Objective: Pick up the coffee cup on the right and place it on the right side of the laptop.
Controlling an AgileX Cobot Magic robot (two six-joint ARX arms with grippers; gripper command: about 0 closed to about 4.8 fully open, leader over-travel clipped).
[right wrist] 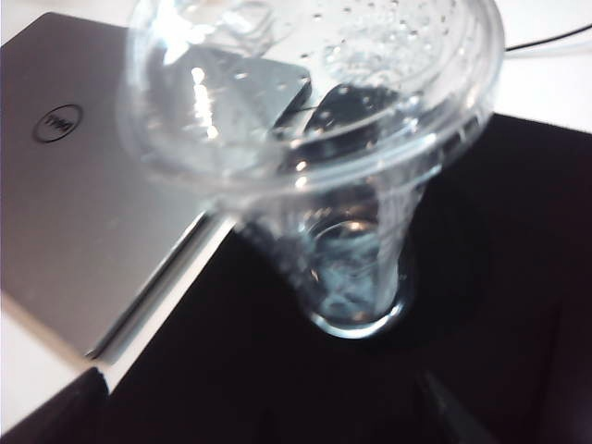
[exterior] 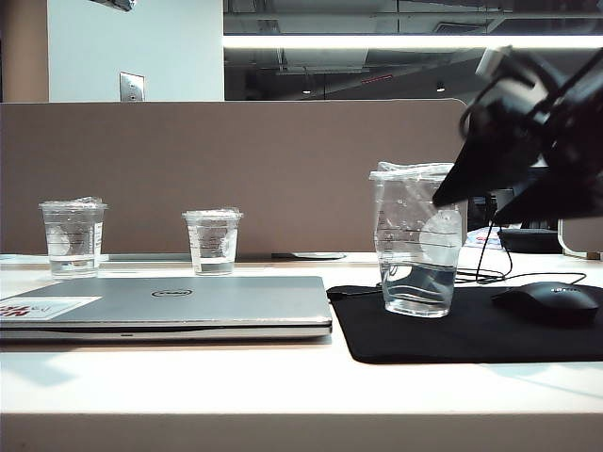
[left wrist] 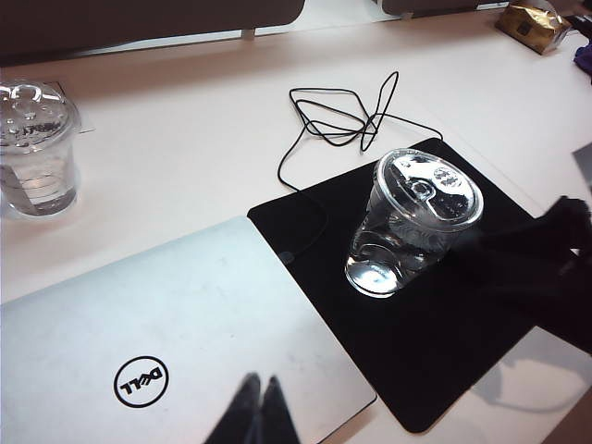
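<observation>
Right pincer blurred, seemingly clear of coffee cup.

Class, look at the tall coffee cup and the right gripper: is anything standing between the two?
Nothing visible. The coffee cup stands on the black mouse pad right of the laptop; the right gripper, open, hangs beside its rim. The left gripper hovers over the laptop.

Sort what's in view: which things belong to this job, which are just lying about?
Job: coffee cup, standing on the mouse pad; laptop; right claw, open beside the cup.

Lying about: two short cups, mouse, cable, left claw over the laptop.
</observation>
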